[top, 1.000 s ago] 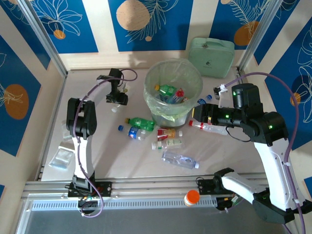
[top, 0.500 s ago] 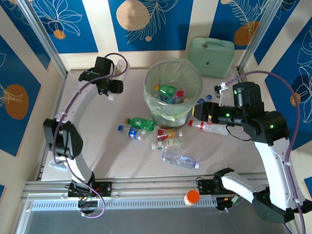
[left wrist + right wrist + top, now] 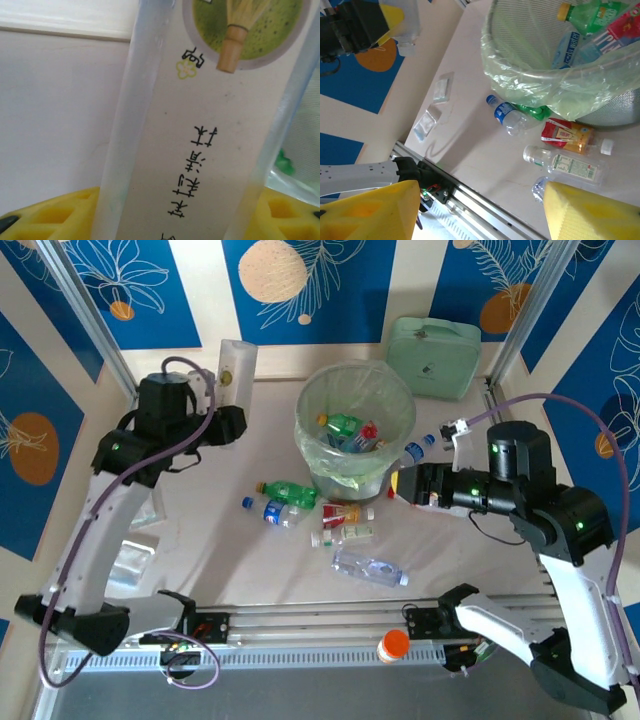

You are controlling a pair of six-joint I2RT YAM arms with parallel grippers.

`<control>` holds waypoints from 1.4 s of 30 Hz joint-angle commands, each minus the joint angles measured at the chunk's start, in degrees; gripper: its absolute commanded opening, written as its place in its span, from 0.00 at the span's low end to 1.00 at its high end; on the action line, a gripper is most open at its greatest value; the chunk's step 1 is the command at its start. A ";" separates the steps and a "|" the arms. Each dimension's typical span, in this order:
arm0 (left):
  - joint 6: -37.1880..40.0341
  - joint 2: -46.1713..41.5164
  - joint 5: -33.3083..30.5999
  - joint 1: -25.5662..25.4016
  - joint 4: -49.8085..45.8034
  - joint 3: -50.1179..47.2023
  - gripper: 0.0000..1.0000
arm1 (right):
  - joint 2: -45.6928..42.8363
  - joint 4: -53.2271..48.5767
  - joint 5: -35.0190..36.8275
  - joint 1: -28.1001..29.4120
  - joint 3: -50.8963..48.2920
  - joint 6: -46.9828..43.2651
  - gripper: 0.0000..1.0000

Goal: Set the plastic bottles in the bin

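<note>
Seen from above, the left claw (image 3: pixel 230 420) is raised at the upper left of the frame. It is closed on a tall clear bottle (image 3: pixel 237 365), which stands upright above it and to the left of the bin (image 3: pixel 312 390).

In the left wrist view, that bottle (image 3: pixel 200 130) fills the middle of the frame between two yellow pads (image 3: pixel 50 215). Its pale label shows a round picture of a bamboo whisk over green powder, with a small yellow-green flower outline beside it. A line of black East Asian characters is turned on its side.

The bin sits at the upper middle of the worktop (image 3: pixel 230 550). It is lined with a pale green bag and holds several bottles, among them a green bottle with a yellow cap (image 3: pixel 585 15).

The right claw (image 3: pixel 398 483) hangs just right of the bin, its yellow fingers (image 3: pixel 370 210) spread wide with nothing between them.

More bottles lie on the worktop below the bin:
- a green one (image 3: pixel 288 492);
- a blue-labelled one (image 3: pixel 507 112);
- a red-labelled one (image 3: pixel 567 136);
- a clear one with a white and green label (image 3: pixel 565 162).

Their print is too small to read.
</note>
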 commanded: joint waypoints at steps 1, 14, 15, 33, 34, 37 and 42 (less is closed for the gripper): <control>-1.99 -2.09 4.80 -1.38 -2.51 1.08 0.55 | -2.16 1.97 -2.33 0.87 -2.19 1.04 0.66; -7.12 -11.19 18.85 -5.18 5.07 -4.67 0.53 | 6.35 25.04 -6.61 9.39 -3.90 10.05 0.75; -8.68 -11.89 20.33 -5.18 7.46 -6.02 0.53 | 8.30 26.07 -5.39 10.78 -2.29 9.50 0.78; -12.81 -11.68 22.64 -5.88 10.78 -6.84 0.49 | 46.24 11.25 8.93 23.73 43.69 6.61 0.90; -12.91 -11.56 22.51 -5.97 10.85 -6.83 0.49 | 48.08 9.96 9.25 23.72 46.26 6.75 0.90; -12.70 -11.07 21.47 -6.42 10.22 -6.83 0.48 | 53.07 7.01 10.72 23.85 53.21 7.75 0.89; -11.43 -10.00 18.08 -7.42 6.76 -6.56 0.48 | 59.63 3.55 13.08 24.93 61.00 8.48 0.87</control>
